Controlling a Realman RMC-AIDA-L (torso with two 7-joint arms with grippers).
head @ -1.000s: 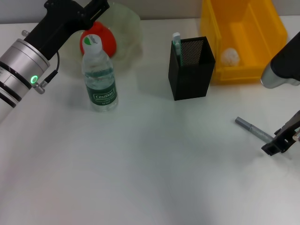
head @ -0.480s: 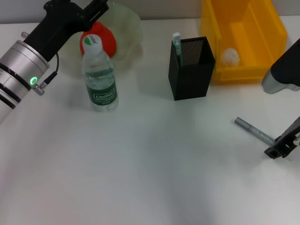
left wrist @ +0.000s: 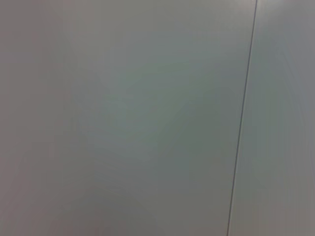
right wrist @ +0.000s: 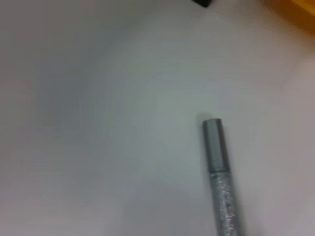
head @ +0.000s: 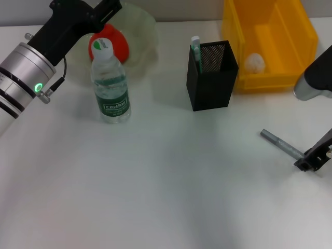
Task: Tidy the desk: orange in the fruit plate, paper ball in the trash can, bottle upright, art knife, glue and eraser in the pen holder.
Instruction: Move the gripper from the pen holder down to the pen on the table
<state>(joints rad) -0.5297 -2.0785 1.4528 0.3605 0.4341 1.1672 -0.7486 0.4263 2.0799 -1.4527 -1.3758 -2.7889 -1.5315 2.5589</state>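
in the head view the right gripper (head: 313, 158) sits low over the white counter (head: 166, 187) at the far right edge, right at the near end of a slim silver art knife (head: 281, 144) that lies flat, angled away toward the pen holder. only a dark part of the gripper shows there, so whether the jaws are spread or closed on the knife cannot be told. the right wrist view adds what the head view lacks: a close look at the knife's other end (right wrist: 220, 172), a smooth grey cap followed by a glittery barrel, lying on bare counter with nothing touching that end. no jaws appear in it.

the left gripper (head: 106, 13) is raised at the back left, over the pale-green fruit plate (head: 142, 31); its jaws are hidden and their state cannot be told. the left wrist view shows only a plain grey surface with one thin dark line.

the head view shows the rest. the orange (head: 118, 45) lies in the fruit plate, partly behind the bottle (head: 109, 85), which stands upright just in front of the plate. the black mesh pen holder (head: 211, 75) stands mid-counter with a green-and-white stick (head: 195, 49) poking up at its left corner. just beside it on the right is the yellow trash can (head: 290, 52), with the paper ball (head: 254, 62) inside.
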